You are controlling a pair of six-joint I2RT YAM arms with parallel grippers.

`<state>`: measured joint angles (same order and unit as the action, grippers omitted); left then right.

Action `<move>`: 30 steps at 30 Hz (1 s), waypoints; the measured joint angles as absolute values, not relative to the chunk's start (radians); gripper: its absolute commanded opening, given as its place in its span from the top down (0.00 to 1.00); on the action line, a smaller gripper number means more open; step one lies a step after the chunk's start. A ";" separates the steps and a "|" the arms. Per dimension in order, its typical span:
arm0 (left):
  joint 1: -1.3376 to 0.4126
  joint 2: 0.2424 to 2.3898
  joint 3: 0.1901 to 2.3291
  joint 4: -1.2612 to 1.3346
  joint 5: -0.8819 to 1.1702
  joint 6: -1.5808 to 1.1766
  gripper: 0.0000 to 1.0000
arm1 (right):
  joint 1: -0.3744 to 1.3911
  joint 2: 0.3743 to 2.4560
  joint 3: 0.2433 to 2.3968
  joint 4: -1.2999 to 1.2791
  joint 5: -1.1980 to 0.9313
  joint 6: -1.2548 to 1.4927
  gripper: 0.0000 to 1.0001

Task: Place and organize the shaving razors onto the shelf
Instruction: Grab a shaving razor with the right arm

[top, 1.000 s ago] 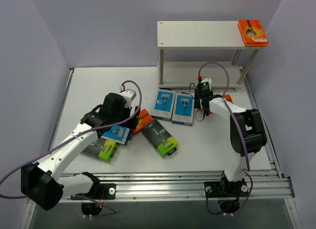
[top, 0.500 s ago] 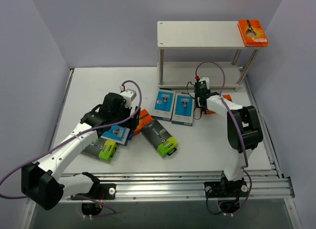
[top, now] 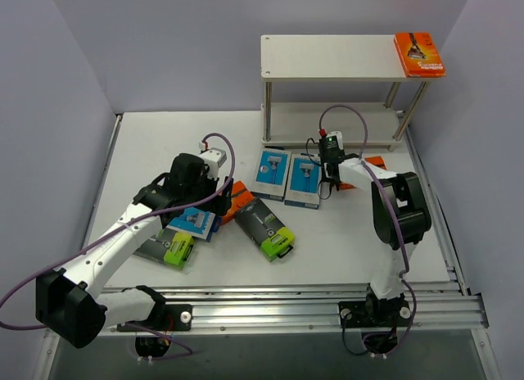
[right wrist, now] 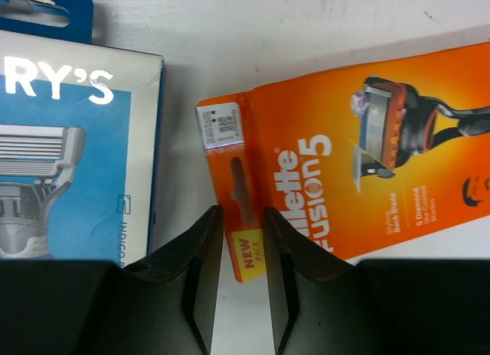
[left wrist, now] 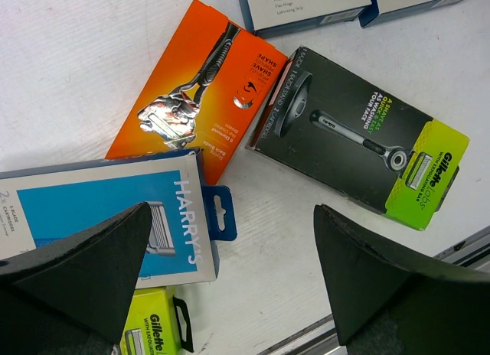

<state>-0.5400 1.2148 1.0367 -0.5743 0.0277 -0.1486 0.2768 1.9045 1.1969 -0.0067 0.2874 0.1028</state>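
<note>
R gripper [right wrist: 243, 217] has narrowed around orange pack [right wrist: 329, 179] tab, right side near shelf [top: 327, 56]; can't tell if clamped yet. L gripper [left wrist: 231, 213] wide open, empty. Pick-up looks imminent.

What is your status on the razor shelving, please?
Left end effector open, empty. Right end effector narrow astride Fusion5 pack tab, grip unconfirmed. One orange pack on shelf top. Blue pack close alongside right end effector.

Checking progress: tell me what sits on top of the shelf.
One orange razor pack lies at the right end of the top board. The lower board is empty.
</note>
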 measured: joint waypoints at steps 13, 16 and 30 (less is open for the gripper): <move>-0.527 1.227 1.043 -0.575 0.041 -0.149 0.04 | 0.278 1.927 1.217 -0.012 0.292 0.095 0.76; -0.527 1.227 1.046 -0.575 0.043 -0.149 0.04 | 0.281 1.929 1.225 -0.014 0.302 0.087 0.78; -0.513 1.235 1.046 -0.575 0.062 -0.149 0.04 | 0.282 1.958 1.253 -0.022 0.335 0.062 0.85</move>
